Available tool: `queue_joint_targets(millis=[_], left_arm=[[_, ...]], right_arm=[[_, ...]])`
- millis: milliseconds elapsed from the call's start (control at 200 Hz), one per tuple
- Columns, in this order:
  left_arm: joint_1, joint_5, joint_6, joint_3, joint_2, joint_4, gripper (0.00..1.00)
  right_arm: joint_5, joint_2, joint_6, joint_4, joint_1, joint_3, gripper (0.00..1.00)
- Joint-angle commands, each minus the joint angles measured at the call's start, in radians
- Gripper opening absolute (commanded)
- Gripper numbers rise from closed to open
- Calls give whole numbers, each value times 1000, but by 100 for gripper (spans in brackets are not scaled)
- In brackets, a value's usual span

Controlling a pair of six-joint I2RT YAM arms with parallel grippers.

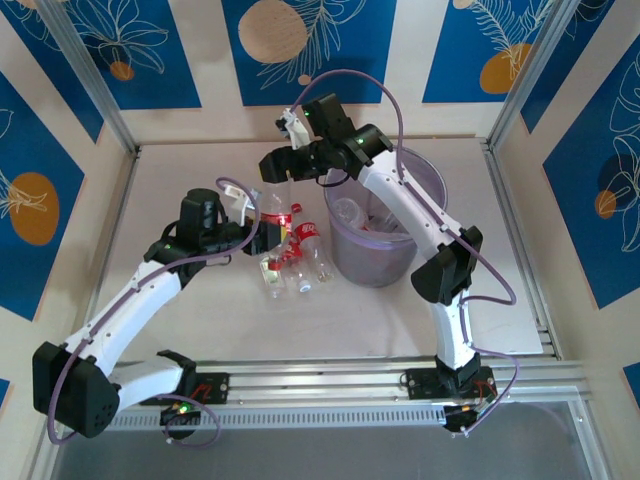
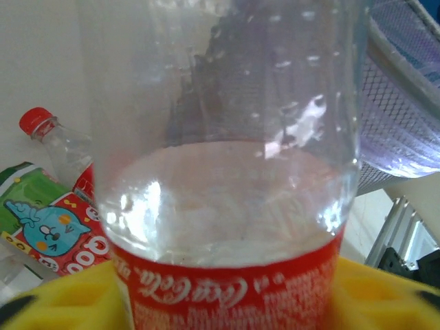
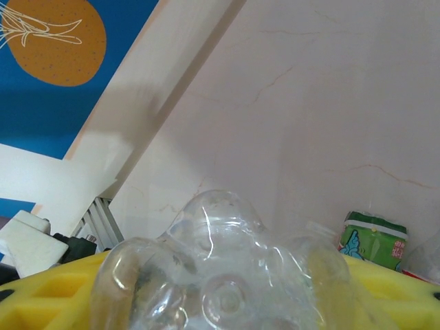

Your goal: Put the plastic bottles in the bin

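Left gripper [image 1: 258, 238]: the yellow pads [image 2: 385, 295] flank a red-label bottle [image 2: 227, 206] at its label band. We cannot tell whether they press it or merely stand beside it.
Right gripper [image 1: 272, 166]: a clear bottle [image 3: 220, 275] lies between its fingers, with the lumpy base poking out ahead of the tips. Here too we cannot tell whether the grip is firm.
Red-label bottle: it sits deep between the left pads, its clear body reaching out ahead of them.
Other bottles: a green-label bottle [image 2: 20, 189] lies ahead and to the left of the left gripper, touching a capped one beside it. More lie just below the left fingers in the top view.
Bin [image 1: 380, 265]: it stands ahead and to the right of the left gripper, and behind the right gripper, next to its forearm.
Weight: we judge the bottles empty and very light.
Stiffness: the thin walls will probably dent under a hard squeeze and spring back.
Slip: the smooth clear plastic looks slick, while the printed label should give the pads more bite.
Where to hold: we favour the labelled waist, or the body just above the ribbed base. There the wall is stiffer than at mid-body.
Risk: a light bottle may squirt out of a tightening pinch, so we would close gently and squarely.
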Motion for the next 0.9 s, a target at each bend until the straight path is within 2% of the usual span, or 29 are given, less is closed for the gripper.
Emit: queue_joint_targets(millis=[0,160,315,395,575,895], left_arm=[[-10,-23,26,8,-40,-13,98],[-8,-36,31,-43,-104,-42,100],[-8,-30,55,-70,-148,-132,100],[-8,-48,61,-84,-161,-172,100],[-8,-118,40,-117,-152,-167,100],[-8,-287,-50,-97,67,-223,100]], right_arm=[[-7,-42,-4,1,-9,-4,57],[3,-60,-25,-6,-47,75,54],[12,-57,-51,-95,-123,259,53],[12,-88,-52,-107,-172,285,53],[19,-244,-58,-72,-287,176,53],[17,-493,-54,-77,-567,-104,53]])
